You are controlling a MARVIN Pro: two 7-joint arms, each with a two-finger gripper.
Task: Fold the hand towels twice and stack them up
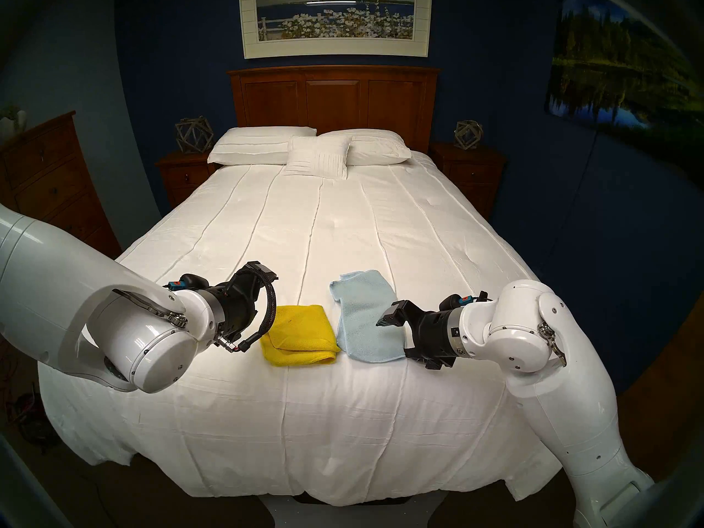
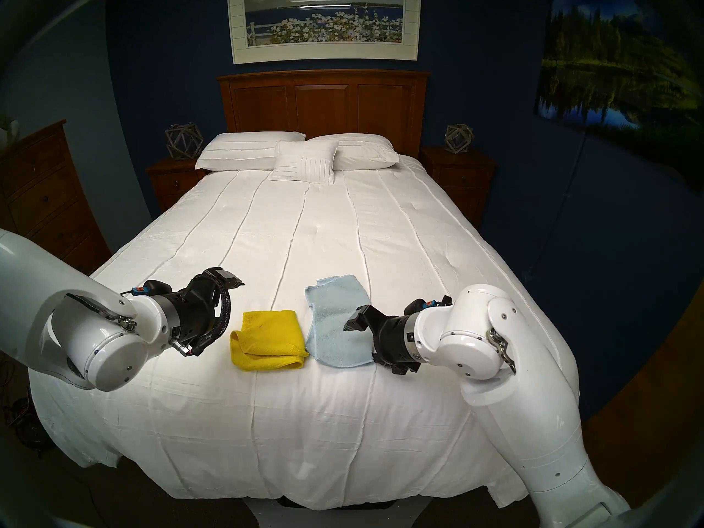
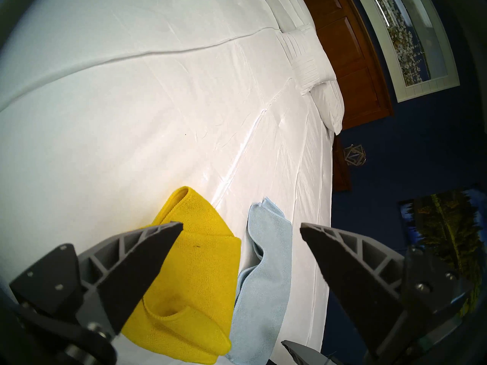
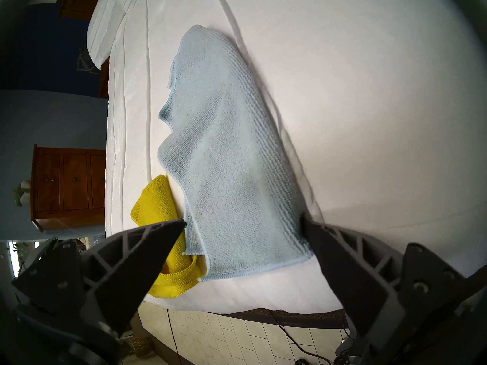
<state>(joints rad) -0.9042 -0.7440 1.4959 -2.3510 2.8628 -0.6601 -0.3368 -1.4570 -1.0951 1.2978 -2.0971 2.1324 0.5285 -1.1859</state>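
A bright yellow hand towel lies folded into a small square near the foot of the white bed. A pale blue hand towel lies just right of it as a longer strip with a rumpled left edge, touching or nearly touching the yellow one. My left gripper is open and empty, hovering left of and above the yellow towel. My right gripper is open and empty, low over the near right part of the blue towel; in the head view it points left.
Three white pillows lie at the wooden headboard. Nightstands flank the bed, and a wooden dresser stands at the left. The bed's front edge drops off just before the towels.
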